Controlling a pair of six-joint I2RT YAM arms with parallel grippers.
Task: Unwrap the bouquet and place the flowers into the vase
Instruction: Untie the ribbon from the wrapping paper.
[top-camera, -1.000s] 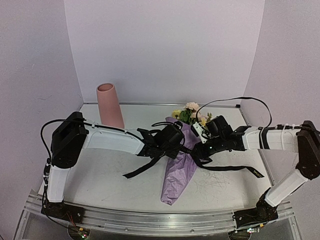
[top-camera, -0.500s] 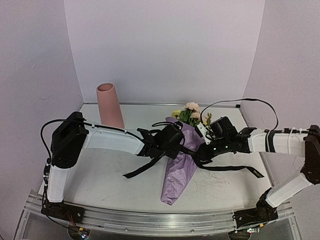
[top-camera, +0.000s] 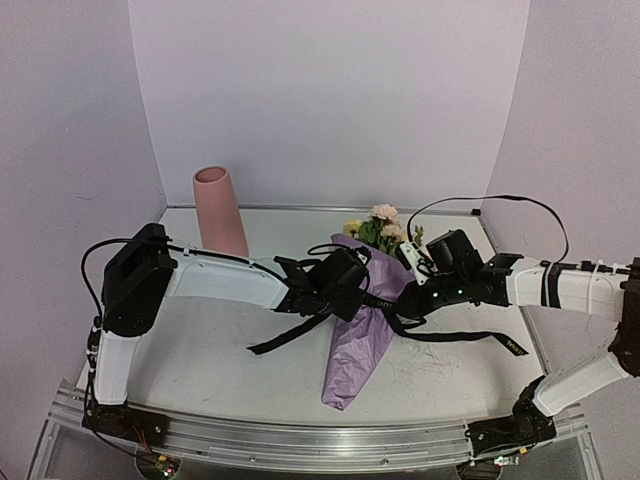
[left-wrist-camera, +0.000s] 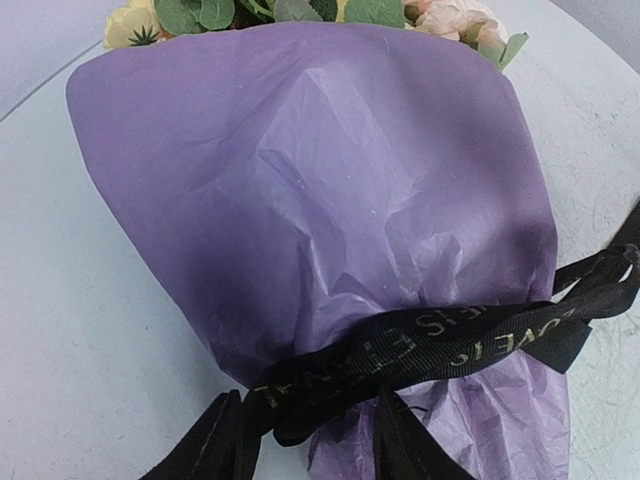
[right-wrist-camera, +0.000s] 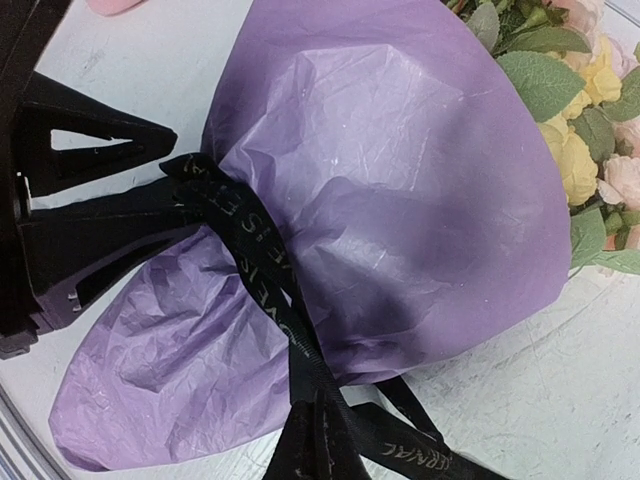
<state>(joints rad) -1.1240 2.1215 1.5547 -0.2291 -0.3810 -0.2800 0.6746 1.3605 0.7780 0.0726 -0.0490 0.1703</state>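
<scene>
The bouquet (top-camera: 362, 325) lies on the table in its lilac paper cone (left-wrist-camera: 320, 170), with the flowers (top-camera: 383, 228) poking out at the far end. A black ribbon (left-wrist-camera: 450, 345) still circles the cone's waist. My left gripper (left-wrist-camera: 305, 440) is at the cone's left side, jaws apart, and a loop of ribbon lies loose between its fingers. My right gripper (right-wrist-camera: 322, 445) is shut on the ribbon (right-wrist-camera: 262, 262) at the cone's right side and holds it taut. The pink vase (top-camera: 220, 212) stands upright at the back left, apart from both arms.
Loose ribbon tails trail on the table to the left (top-camera: 285, 337) and to the right (top-camera: 470, 338). The back wall and side walls close in the table. A cable (top-camera: 470, 205) arcs above the right arm.
My right gripper has shut on the ribbon and drawn back to the right, pulling it taut. My left gripper's jaws have spread apart. The bouquet stays where it was.
</scene>
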